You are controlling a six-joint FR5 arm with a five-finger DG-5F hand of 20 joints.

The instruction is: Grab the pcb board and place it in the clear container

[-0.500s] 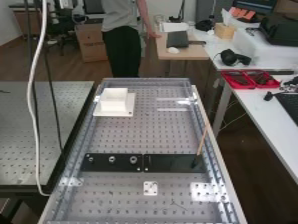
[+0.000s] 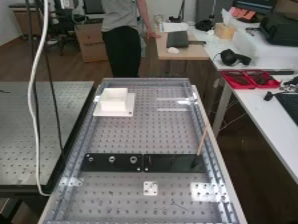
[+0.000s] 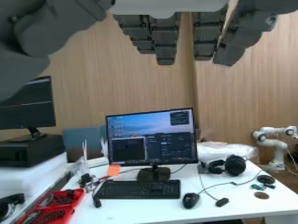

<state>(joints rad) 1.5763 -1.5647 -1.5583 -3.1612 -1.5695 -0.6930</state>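
Zero items held: we note the robot hand (image 3: 166,45) with its fingers extended and loose, nothing gripped. A monitor (image 3: 151,137) stands ahead of the wrist, so we judge the approach to be at its very start, with the grasp not yet made.

Our likely board is the small pale plate (image 2: 151,188) with dark dots, lying flat on the perforated table (image 2: 140,135), near side, about mid-width, just nearer than the black strips (image 2: 110,162). Identity is unconfirmed; it could be a bracket. For the clear container we can offer only the bright straight edges (image 2: 173,109) at far right, beside the white block (image 2: 114,102); we cannot tell for sure.

Next move, as we judge it: turn the palm down, descend over the plate and pinch it by opposite edges. Main risk: so thin a part may slide instead of lifting.
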